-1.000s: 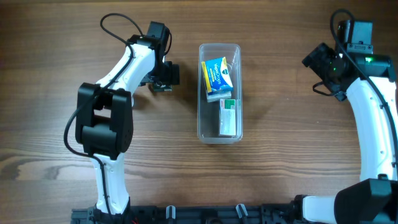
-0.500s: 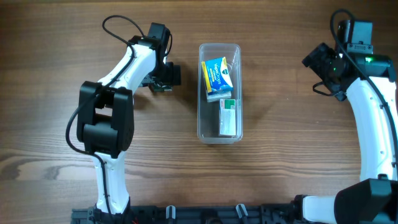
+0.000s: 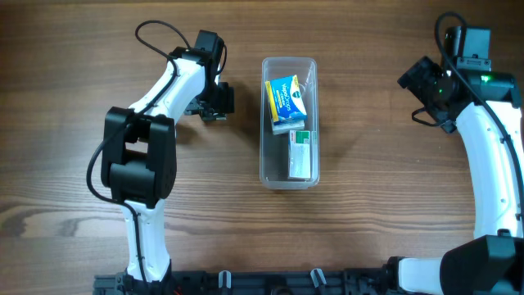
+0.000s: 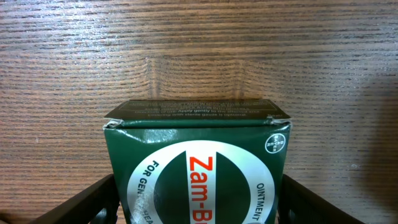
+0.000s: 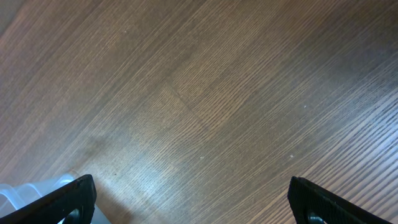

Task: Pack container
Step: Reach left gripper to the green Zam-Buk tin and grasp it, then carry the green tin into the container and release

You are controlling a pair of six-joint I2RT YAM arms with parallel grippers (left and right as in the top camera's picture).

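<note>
Container (image 3: 288, 179) sits centred, nearer the far edge, with blue box (image 3: 286, 97) and white box (image 3: 300, 156) inside. Left gripper (image 3: 218, 100) is closing on green box (image 4: 198, 168), which we reckon goes in next. Right gripper (image 5: 194, 200) is open and empty near the far-right corner.

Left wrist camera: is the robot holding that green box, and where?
Not yet. The left gripper is closing on the green Zam-Buk ointment box, its fingers by the box's two side faces. The right gripper holds nothing.

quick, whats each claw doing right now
left claw: closing on the green ointment box
right claw: open, holding nothing
</note>
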